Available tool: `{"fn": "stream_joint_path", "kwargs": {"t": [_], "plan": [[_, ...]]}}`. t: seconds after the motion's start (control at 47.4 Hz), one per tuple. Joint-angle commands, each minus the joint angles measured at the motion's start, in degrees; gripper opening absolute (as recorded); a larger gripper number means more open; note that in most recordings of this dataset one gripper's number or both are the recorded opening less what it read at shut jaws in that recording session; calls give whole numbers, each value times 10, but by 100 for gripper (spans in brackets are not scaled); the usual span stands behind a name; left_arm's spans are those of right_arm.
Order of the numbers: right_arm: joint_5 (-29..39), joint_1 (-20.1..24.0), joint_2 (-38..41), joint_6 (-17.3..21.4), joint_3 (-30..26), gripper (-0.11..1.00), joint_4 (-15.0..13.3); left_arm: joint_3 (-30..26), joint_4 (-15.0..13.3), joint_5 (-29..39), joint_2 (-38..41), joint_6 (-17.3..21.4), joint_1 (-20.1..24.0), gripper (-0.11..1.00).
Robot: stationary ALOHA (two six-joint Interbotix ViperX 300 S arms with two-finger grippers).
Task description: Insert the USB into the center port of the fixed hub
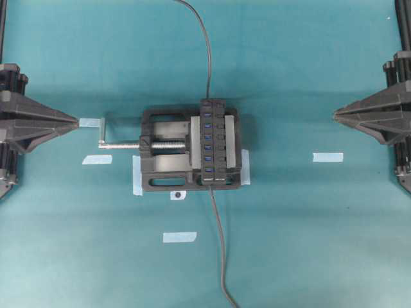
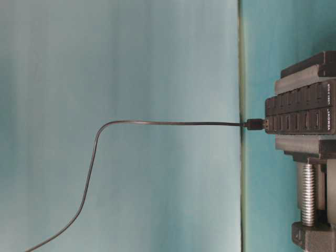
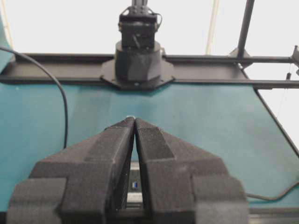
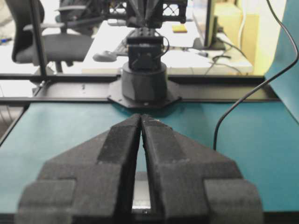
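The left gripper [image 1: 77,120] and right gripper [image 1: 335,114] sat pinched shut and empty, well apart from the long black fixed hub [image 1: 218,141] clamped in the black vise [image 1: 160,183]. The USB's thin dark-grey cable [image 1: 221,256] trailed off-frame, its plug in the hub's end. It probably wanted gripping just behind the plug, squared to the blue center port [image 1: 208,146].

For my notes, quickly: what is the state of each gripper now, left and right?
Left gripper: black foam-padded fingers closed tip to tip, holding nothing.
Right gripper: black foam-padded fingers closed tip to tip, holding nothing.
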Motion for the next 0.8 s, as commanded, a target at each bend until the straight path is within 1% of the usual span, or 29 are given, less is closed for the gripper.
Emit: {"fn": "stream_joint_path", "kwargs": {"t": [0.0,0.021,0.063,0.127,0.211,0.295,0.401,0.59,0.675,0.759,0.78], "plan": [[-3,-6,6,-4,5,16,3,-6,4,-5,5,-10,-7,13],[1,-10,5,-1,9,16,5,-6,4,-5,5,-11,-7,13],[9,-11,5,5,15,19,10,-8,4,-5,7,-11,-8,8],[30,-15,4,17,18,11,18,-12,4,-4,8,-11,-8,1],[60,-25,4,31,12,3,18,-18,4,2,10,-10,-8,0],[83,-34,4,36,6,0,18,-21,4,18,13,-10,-8,0],[100,-40,3,37,-4,0,18,-22,4,44,15,-10,-8,0],[119,-48,3,39,-7,0,18,-22,4,65,16,-11,-6,0],[132,-54,6,47,-15,0,25,-24,4,78,16,-11,-6,0],[167,-65,14,62,-33,0,26,-28,4,93,18,-11,-6,0],[186,-68,20,63,-41,0,25,-29,4,98,18,-11,-5,0]]}}
